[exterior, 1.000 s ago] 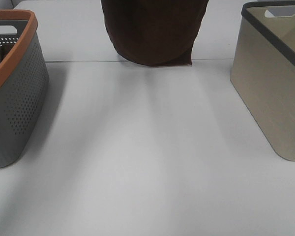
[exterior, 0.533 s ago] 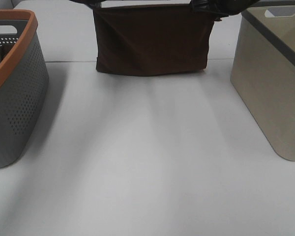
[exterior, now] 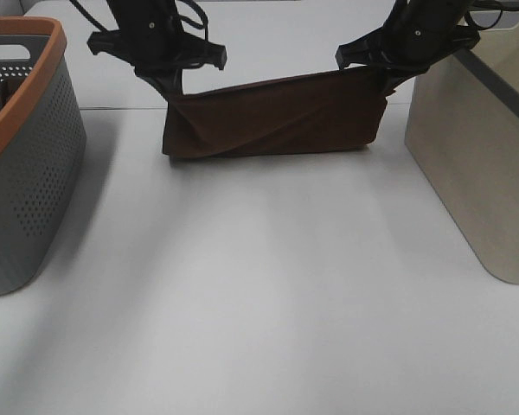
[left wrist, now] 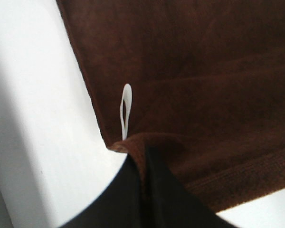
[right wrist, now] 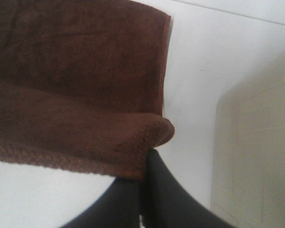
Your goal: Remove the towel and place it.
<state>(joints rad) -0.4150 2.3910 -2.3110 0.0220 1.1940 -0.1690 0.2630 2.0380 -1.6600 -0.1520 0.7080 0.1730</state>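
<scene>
The dark brown towel (exterior: 272,117) hangs between my two grippers at the far middle of the white table, and its lower part folds onto the table top. My left gripper (exterior: 173,89) is shut on its left top corner, and my right gripper (exterior: 382,79) is shut on its right top corner. In the left wrist view the towel (left wrist: 199,80) fills much of the frame, with its small white label (left wrist: 126,110) beside the pinched corner (left wrist: 143,156). In the right wrist view the towel (right wrist: 76,85) folds over the closed fingers (right wrist: 149,175).
A grey perforated basket with an orange rim (exterior: 22,147) stands at the left. A beige basket with a dark rim (exterior: 476,147) stands at the right, close to my right gripper, and shows in the right wrist view (right wrist: 254,142). A table seam (exterior: 112,108) runs behind the towel.
Both grippers have come down into view with the towel. The towel went from hanging free to stretched wide, then lowered until its bottom folds on the table.
</scene>
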